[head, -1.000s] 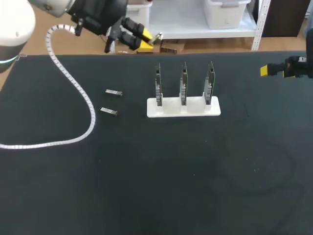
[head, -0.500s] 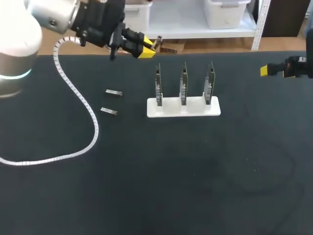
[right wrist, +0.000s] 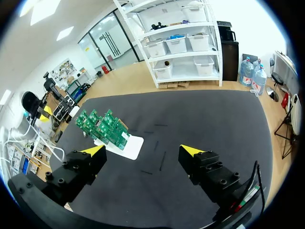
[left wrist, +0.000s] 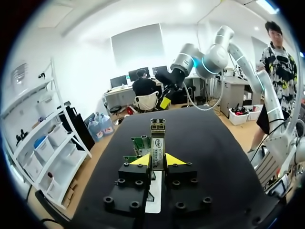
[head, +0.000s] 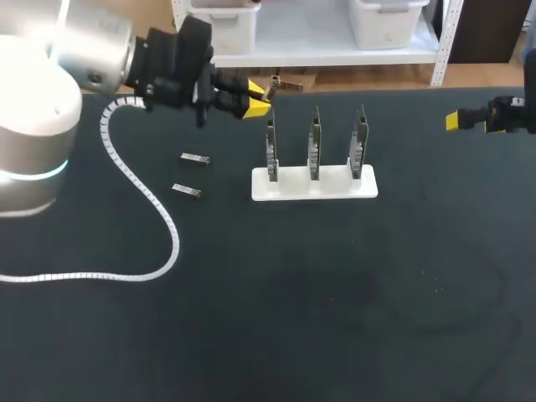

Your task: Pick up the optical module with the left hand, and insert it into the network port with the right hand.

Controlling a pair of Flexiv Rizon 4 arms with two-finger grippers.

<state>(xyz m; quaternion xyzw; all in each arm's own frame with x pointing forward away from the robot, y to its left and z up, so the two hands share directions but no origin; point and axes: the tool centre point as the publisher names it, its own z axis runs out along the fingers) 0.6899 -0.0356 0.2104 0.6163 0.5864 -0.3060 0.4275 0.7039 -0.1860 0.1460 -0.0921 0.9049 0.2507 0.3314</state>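
Since my left gripper (head: 258, 96), clamped on the slim silver optical module (left wrist: 157, 136), swung inward, handover probably follows; right gripper (right wrist: 143, 150) waits well ahead, fingers apart.

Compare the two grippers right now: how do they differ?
The left gripper is shut on a module; the right gripper is open and empty. The left gripper hangs by the leftmost board; the right gripper sits at the right edge of the table. Both have yellow-tipped fingers.
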